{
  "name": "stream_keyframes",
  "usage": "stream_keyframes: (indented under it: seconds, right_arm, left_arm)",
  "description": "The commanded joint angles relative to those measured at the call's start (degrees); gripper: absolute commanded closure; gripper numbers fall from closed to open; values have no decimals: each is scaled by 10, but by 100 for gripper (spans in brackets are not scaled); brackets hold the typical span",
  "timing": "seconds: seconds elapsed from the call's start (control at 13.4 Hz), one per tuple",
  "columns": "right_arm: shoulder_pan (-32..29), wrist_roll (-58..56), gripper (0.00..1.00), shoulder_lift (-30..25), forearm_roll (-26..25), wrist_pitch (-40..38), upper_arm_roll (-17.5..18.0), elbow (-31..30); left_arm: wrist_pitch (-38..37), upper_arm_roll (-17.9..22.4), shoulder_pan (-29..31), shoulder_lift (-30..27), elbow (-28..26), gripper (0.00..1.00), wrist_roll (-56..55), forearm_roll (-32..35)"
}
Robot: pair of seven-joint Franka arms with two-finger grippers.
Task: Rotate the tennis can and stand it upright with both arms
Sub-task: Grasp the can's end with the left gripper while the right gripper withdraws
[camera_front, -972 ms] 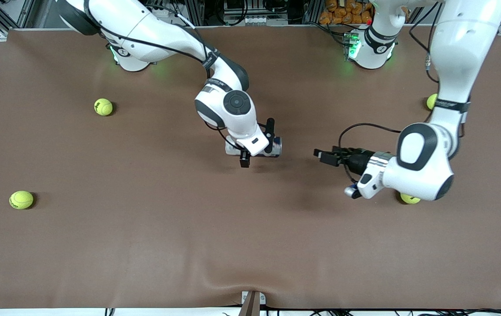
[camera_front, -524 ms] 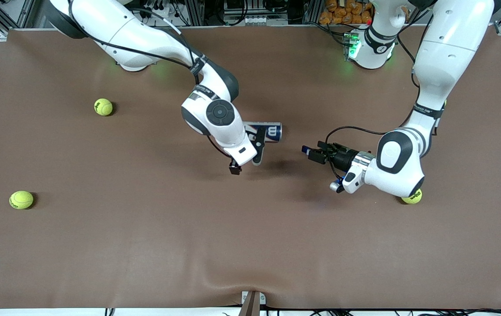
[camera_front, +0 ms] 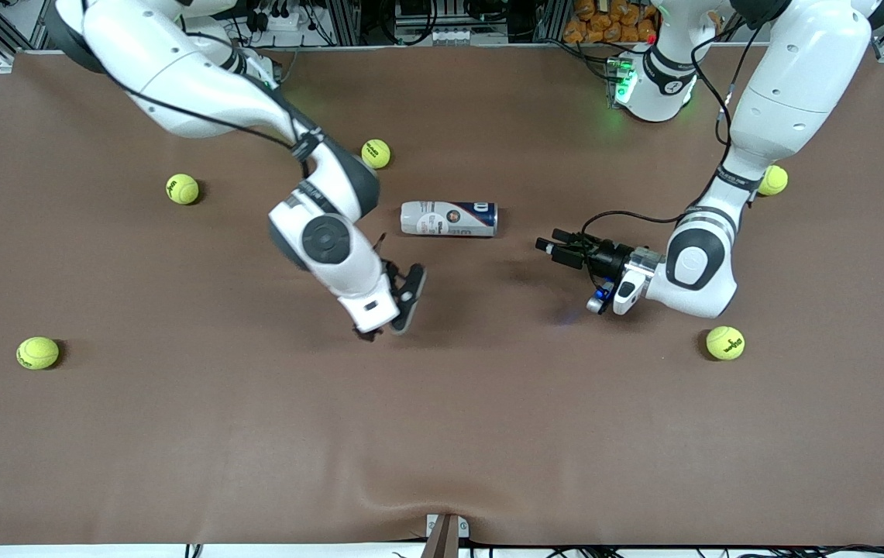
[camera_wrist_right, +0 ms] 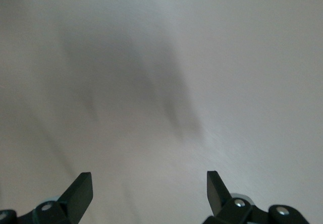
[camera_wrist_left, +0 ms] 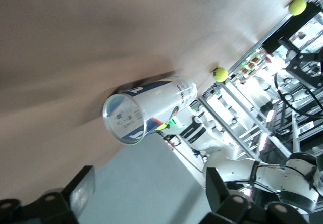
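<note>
The tennis can (camera_front: 448, 218) lies on its side on the brown table, its white label toward the right arm's end and its dark-blue end toward the left arm's end. My right gripper (camera_front: 393, 311) is open and empty over bare table, away from the can and well above the surface; its wrist view (camera_wrist_right: 149, 183) shows only table. My left gripper (camera_front: 548, 242) is open and empty, level with the can's dark-blue end and a short gap from it. The left wrist view shows the can (camera_wrist_left: 146, 110) end-on ahead of the open left gripper (camera_wrist_left: 149, 188).
Several yellow-green tennis balls lie about: one (camera_front: 376, 153) near the can toward the robots' bases, one (camera_front: 182, 188) and one (camera_front: 37, 353) toward the right arm's end, one (camera_front: 724, 342) and one (camera_front: 773, 180) near the left arm.
My right gripper has drawn away from the can, toward the front camera and the right arm's end. The can now lies uncovered, farther from the camera. My left gripper has come closer to it.
</note>
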Motion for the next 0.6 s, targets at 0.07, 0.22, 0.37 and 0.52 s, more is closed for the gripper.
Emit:
stream_keyframes:
  seconds: [0.07, 0.22, 0.37, 0.52]
  right_arm:
    - [-58, 12, 0, -27, -6, -25, 21, -3]
    - [-87, 27, 0, -46, -6, -31, 20, -5]
    - [-94, 37, 0, -84, -4, -38, 14, -8]
    - [-93, 86, 0, -115, -1, -57, -16, -8]
  left_arm:
    - [34, -6, -9, -28, -56, 15, 47, -46]
    - [48, -9, -13, -26, -87, 22, 103, -91]
    - [54, -9, -21, -23, -92, 22, 115, -106]
    - [78, -10, -28, -21, -92, 23, 115, -114]
